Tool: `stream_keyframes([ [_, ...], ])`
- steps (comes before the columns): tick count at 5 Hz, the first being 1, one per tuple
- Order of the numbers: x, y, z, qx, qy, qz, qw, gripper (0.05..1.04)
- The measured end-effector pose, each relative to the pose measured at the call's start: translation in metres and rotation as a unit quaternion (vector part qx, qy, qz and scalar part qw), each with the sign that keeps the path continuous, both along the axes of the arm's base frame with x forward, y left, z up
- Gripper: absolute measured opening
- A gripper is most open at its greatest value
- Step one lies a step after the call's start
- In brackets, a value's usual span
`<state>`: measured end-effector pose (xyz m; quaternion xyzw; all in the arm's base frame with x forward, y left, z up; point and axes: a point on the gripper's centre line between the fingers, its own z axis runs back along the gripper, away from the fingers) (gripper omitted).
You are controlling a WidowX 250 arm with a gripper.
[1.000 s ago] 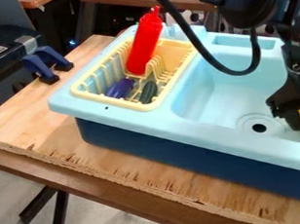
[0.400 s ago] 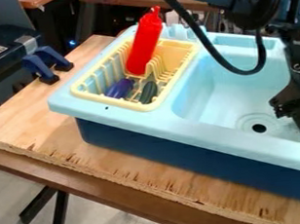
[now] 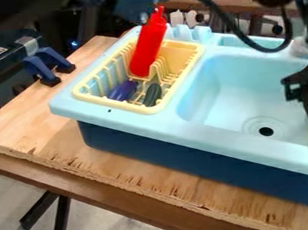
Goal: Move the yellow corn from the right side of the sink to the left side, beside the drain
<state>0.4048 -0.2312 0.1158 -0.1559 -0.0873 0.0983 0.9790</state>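
Well, plywood (image 3: 27, 124) above pale floor (image 3: 102, 224)

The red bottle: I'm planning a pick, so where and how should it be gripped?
Likely best: grip the red bottle across its upper body, from above, tilted to match its lean. It stands slanted in the yellow rack, its upper part rising above the rim.
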Motion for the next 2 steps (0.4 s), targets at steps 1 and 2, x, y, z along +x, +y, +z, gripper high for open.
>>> stream_keyframes([
  [1,-0.0034,-0.0009,0.0107,0.012,0.0,-0.047,0.9988,0.671],
  [2,-0.0118,-0.0012,0.0071,0.025,0.01,-0.074,0.9969,0.671],
])
